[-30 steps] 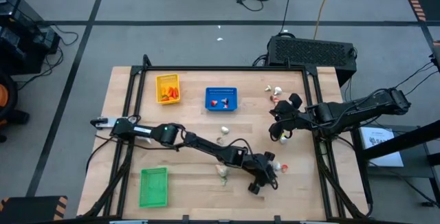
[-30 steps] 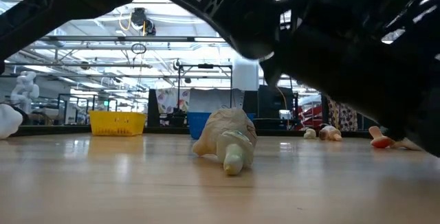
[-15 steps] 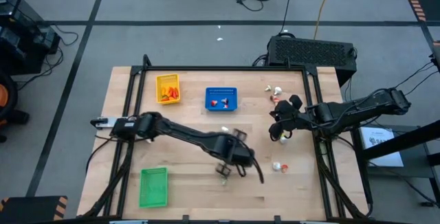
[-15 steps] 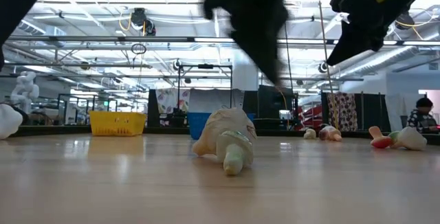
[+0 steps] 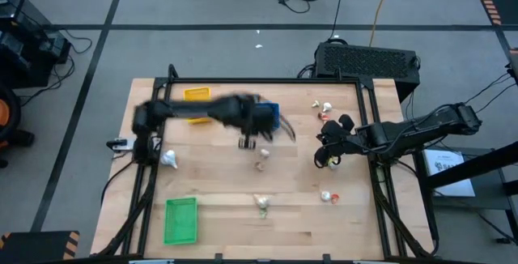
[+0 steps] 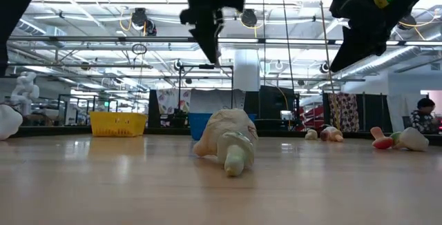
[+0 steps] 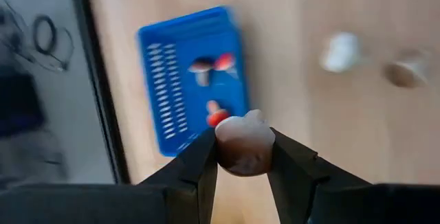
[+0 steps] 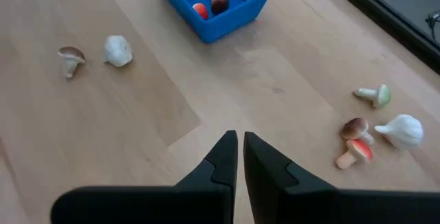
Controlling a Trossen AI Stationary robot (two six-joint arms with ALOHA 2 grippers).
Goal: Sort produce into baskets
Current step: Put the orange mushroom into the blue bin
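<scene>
From my station, the left wrist view shows what the blurred high view does not: the left gripper (image 7: 244, 157) is clamped on a brownish mushroom piece (image 7: 244, 143), above the near edge of the blue basket (image 7: 168, 80). That basket holds about three small mushrooms, two red-capped and one dark brown-capped. In the high view the yellow basket (image 5: 197, 94) at the far left is partly covered by the left arm, contents unseen; the green basket (image 5: 180, 219) at the near left shows nothing inside. The right gripper (image 8: 240, 157) hovers right of centre, fingers together on nothing. Loose produce lies on the table (image 5: 218, 232): a garlic bulb (image 8: 117, 50), a brown mushroom (image 8: 70, 56), and further pieces at the far right. I can read no lettering.
</scene>
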